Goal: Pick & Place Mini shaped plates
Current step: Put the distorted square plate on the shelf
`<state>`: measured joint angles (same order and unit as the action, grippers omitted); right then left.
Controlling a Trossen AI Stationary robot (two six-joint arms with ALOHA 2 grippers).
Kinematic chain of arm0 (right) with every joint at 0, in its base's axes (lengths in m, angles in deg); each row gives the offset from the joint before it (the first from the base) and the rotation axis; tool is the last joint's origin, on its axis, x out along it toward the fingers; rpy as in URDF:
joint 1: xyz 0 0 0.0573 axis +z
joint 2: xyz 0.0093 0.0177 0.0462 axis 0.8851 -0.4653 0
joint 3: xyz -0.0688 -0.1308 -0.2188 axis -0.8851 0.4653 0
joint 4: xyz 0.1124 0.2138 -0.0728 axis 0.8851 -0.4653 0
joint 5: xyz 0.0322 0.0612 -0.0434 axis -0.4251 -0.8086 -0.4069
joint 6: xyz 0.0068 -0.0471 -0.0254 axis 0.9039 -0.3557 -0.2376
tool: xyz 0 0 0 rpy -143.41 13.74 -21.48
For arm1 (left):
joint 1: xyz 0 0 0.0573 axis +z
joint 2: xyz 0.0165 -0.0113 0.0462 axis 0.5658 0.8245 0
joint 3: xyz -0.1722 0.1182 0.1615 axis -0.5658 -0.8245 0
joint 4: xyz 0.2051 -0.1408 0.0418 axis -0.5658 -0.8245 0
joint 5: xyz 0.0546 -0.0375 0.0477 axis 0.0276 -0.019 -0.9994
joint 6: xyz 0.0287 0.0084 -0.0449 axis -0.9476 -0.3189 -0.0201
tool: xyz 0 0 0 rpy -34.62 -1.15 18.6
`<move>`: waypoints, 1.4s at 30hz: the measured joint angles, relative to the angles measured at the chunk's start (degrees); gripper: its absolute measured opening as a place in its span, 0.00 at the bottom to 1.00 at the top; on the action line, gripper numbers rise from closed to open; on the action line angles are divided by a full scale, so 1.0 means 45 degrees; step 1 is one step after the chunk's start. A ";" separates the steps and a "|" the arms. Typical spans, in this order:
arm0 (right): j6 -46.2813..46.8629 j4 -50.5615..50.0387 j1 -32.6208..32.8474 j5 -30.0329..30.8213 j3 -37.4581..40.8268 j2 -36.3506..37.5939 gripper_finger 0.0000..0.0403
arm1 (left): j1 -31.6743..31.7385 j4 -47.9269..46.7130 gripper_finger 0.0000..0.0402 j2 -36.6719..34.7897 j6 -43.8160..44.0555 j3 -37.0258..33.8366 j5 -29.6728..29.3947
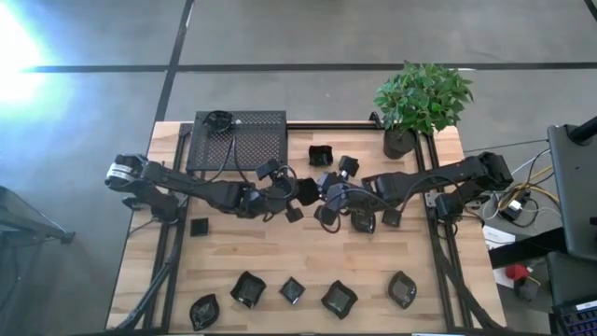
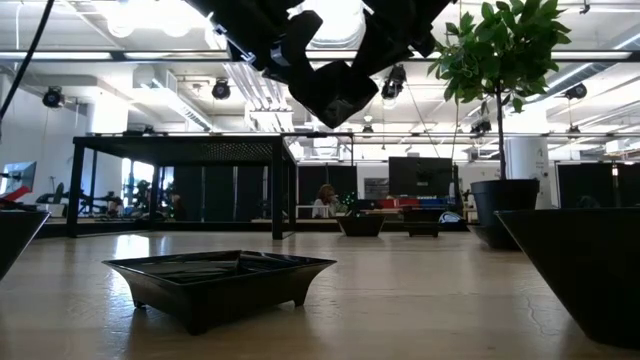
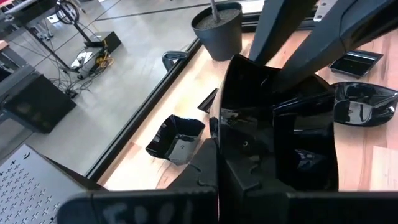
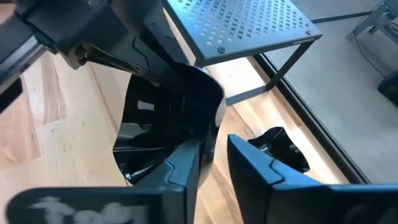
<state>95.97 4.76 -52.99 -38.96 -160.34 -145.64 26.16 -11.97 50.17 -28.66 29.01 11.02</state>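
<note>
Here, held plate: one mini shaped plate (image 1: 305, 191) is carried above the middle of the table (image 1: 261, 252), between the two arms.
Left gripper: the left gripper (image 1: 297, 194) is clamped on that dish, its fingers (image 3: 249, 155) closed over one wall.
Right gripper: the right gripper (image 1: 322, 193) is met at the same dish; its fingers (image 4: 186, 168) are being opened from the opposite rim, so a handover is judged to be in progress.
Other plates: five dishes are lined along the near edge, among them a square one (image 1: 292, 290); one lies alone at the left (image 1: 199, 227), and several are clustered towards the back near the plant pot (image 1: 399, 142).
Risk: if both grips are kept while the arms part, the glossy dish may be wrenched or snapped out; if both are eased together, it is dropped onto the wood.
Second risk: the dishes under the right arm (image 1: 363, 222) lie close and could be swept aside by a low pass.
Edges: the perforated stand (image 1: 238, 140) is set at the back left.
Open room: bare wood is left between the centre and the near row.
</note>
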 joint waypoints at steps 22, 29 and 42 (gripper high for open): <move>-0.0398 -0.0108 0.0275 -0.1807 -0.0005 0.2384 0.28 | 0.2231 -0.5511 0.00 -0.1292 0.1093 0.2836 0.1139; -0.0437 -0.0154 0.0464 -0.1809 -0.0005 0.2434 0.28 | 0.5082 -0.7060 0.00 -0.1661 0.1685 0.3850 0.2853; -0.0442 -0.0175 0.0578 -0.1807 -0.0005 0.2411 0.27 | 1.0982 -0.8162 0.00 -0.1626 0.2134 0.3880 0.8625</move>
<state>93.98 3.97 -50.39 -47.09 -160.36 -134.79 75.58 -48.70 42.85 -19.06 46.47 49.84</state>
